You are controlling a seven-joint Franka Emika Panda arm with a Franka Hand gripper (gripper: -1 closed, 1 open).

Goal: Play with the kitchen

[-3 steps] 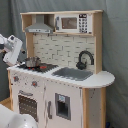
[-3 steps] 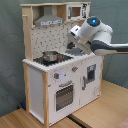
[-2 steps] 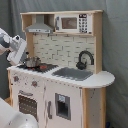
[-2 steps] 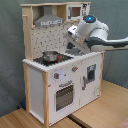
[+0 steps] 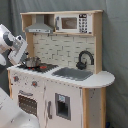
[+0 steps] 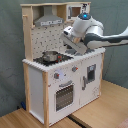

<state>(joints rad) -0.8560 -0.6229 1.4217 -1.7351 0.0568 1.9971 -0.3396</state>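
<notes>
The kitchen is a toy of pale wood and white panels, with a grey hood, a black faucet, a sink and an oven door. A small metal pot stands on the hob. In both exterior views my gripper hangs above the counter beside the pot, tilted down toward the hob and apart from it.
A microwave panel sits on the top shelf. Two knobs are above the oven door. A grey curtain hangs behind the kitchen. The kitchen stands on a wooden floor. A white robot part fills the first exterior view's lower left corner.
The arm has moved toward the second exterior view's left, bringing the gripper from over the sink side closer to the hob and pot. The kitchen has not moved.
</notes>
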